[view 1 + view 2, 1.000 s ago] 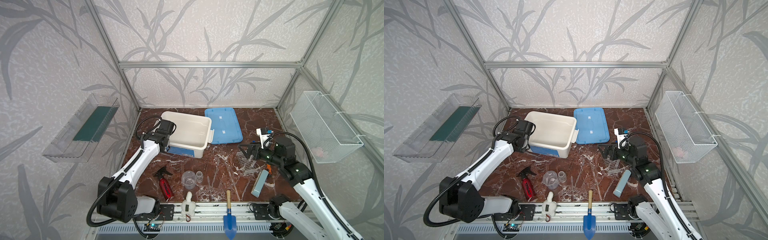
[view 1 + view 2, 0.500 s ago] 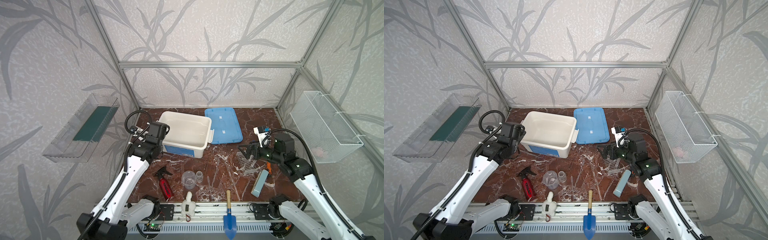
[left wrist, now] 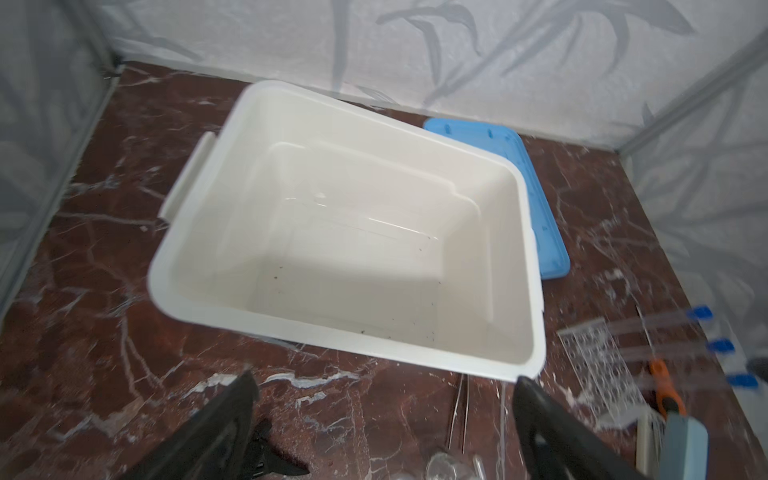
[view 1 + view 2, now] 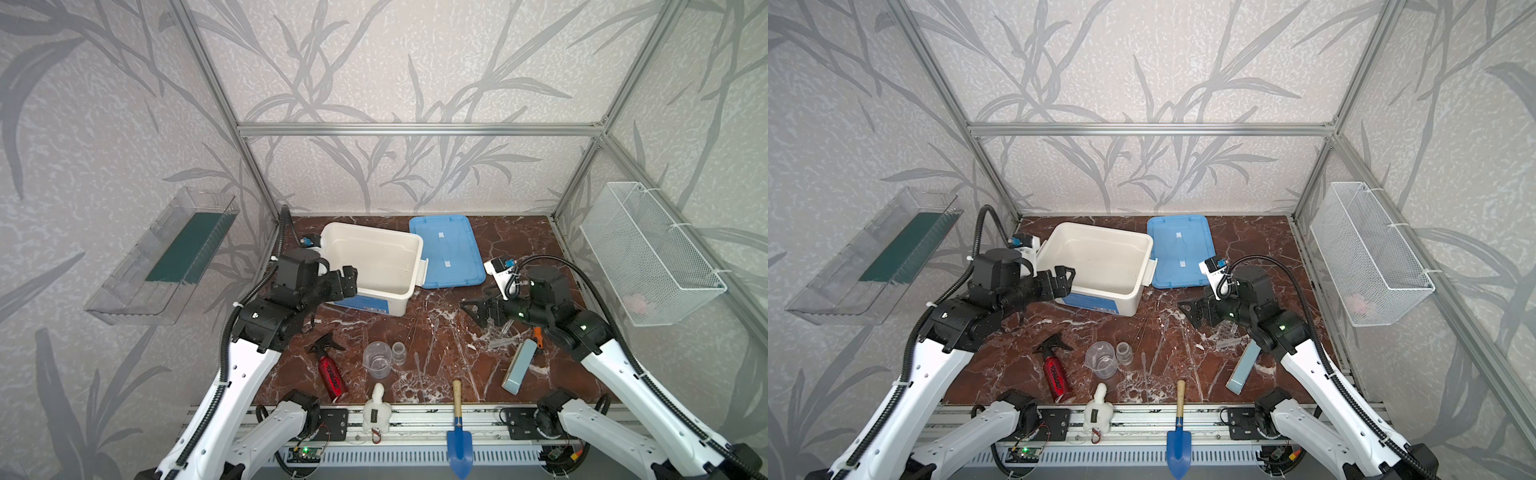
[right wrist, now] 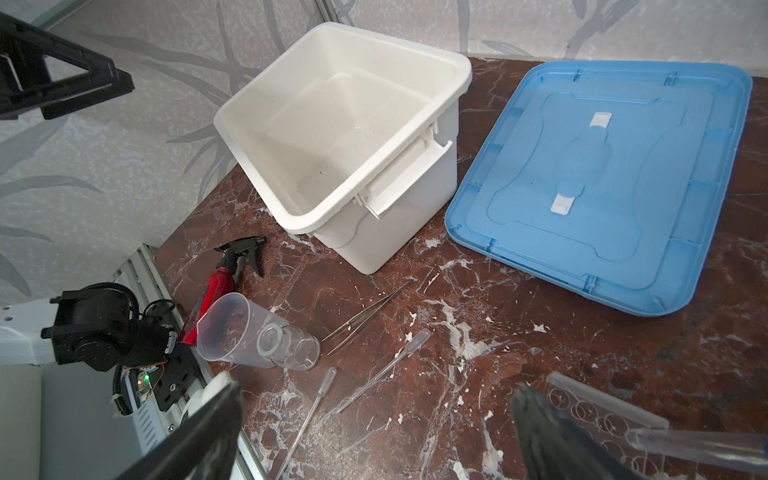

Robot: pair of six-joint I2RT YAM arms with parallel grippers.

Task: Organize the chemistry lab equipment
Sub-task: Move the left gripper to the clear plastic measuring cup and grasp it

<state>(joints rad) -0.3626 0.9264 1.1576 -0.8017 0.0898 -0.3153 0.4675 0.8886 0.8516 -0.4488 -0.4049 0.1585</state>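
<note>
Beaker [image 4: 377,360] and tube rack [image 4: 496,332] sit on the desk [image 4: 519,232], lower half of frame; left end effector [image 4: 348,281] and right end effector [image 4: 474,311] both gape wide, empty.

Red-brown marble tabletop [image 4: 519,237], carrying a white tub [image 4: 374,266]. A blue lid [image 4: 446,249] lies just beside the tub. A clear beaker [image 4: 377,361], small glass bottle [image 4: 398,353], tweezers [image 5: 365,311] and red spray bottle [image 4: 331,376] rest near the tub's front wall.

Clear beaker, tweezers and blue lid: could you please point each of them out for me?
clear beaker [image 5: 226,328]: right wrist view, on its side wall.
tweezers [image 5: 390,296]: right wrist view, near the joined end.
blue lid [image 5: 602,174]: right wrist view, on its flat middle panel.
</note>
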